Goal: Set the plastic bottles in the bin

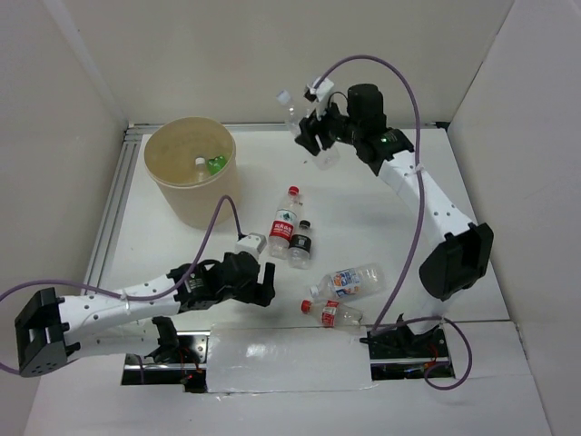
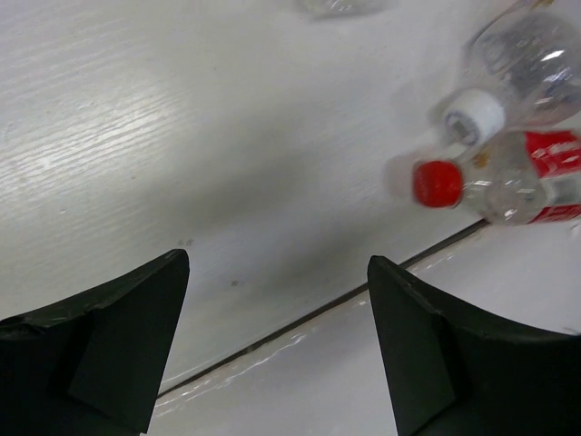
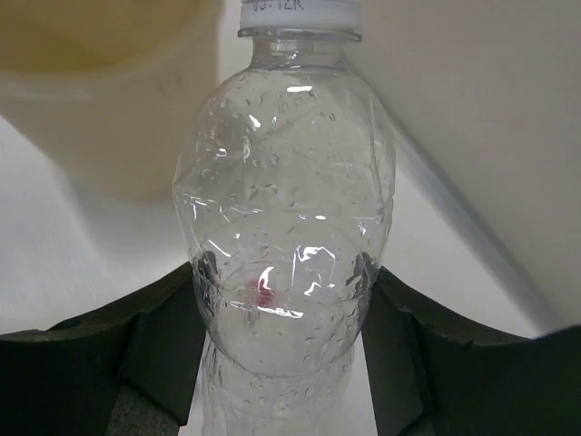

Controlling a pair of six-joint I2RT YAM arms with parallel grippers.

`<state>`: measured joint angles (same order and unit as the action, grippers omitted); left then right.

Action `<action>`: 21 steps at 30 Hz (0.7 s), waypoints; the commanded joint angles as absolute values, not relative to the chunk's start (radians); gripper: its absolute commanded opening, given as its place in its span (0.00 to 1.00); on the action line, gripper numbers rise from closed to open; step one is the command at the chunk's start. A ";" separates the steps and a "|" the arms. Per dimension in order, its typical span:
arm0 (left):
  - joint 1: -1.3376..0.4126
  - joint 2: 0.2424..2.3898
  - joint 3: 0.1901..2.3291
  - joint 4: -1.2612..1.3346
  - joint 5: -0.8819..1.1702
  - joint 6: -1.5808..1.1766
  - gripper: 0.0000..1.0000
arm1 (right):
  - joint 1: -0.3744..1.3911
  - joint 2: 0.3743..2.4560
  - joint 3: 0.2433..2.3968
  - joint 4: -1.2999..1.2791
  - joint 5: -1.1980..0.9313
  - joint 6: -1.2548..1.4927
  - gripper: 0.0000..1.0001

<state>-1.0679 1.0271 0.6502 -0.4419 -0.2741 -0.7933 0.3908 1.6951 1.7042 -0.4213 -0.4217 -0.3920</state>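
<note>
Near the far wall (image 1: 272, 54), right gripper (image 3: 283, 300) clamps a clear white-capped bottle (image 3: 286, 182), cap print illegible; left gripper (image 2: 277, 309) gapes wide, empty.

A large tan cylindrical plastic bin (image 1: 193, 207) stands upright on the tabletop (image 1: 363, 218) at far left, with a green plastic bottle (image 1: 217, 164) inside. A clear white-capped bottle (image 1: 292, 113) sits tilted, clamped in the right hand (image 1: 315, 138). Four others lie flat: a red-capped, red-labelled bottle (image 1: 285, 222) beside a dark-labelled bottle (image 1: 300, 242); nearer, a blue-white-labelled bottle (image 1: 352, 281) and a second red-capped bottle (image 1: 332, 314).
</note>
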 commanded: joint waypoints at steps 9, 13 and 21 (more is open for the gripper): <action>-1.164 0.967 0.548 -0.308 -0.380 -0.996 0.92 | 0.741 1.962 2.138 0.091 -0.476 -0.103 0.38; -1.173 0.908 0.519 -0.327 -0.402 -1.025 0.92 | 0.805 2.121 2.314 0.100 -0.454 -0.084 0.41; -1.173 0.922 0.574 -0.356 -0.517 -0.970 0.96 | 0.819 2.313 2.430 0.078 -0.414 -0.038 1.00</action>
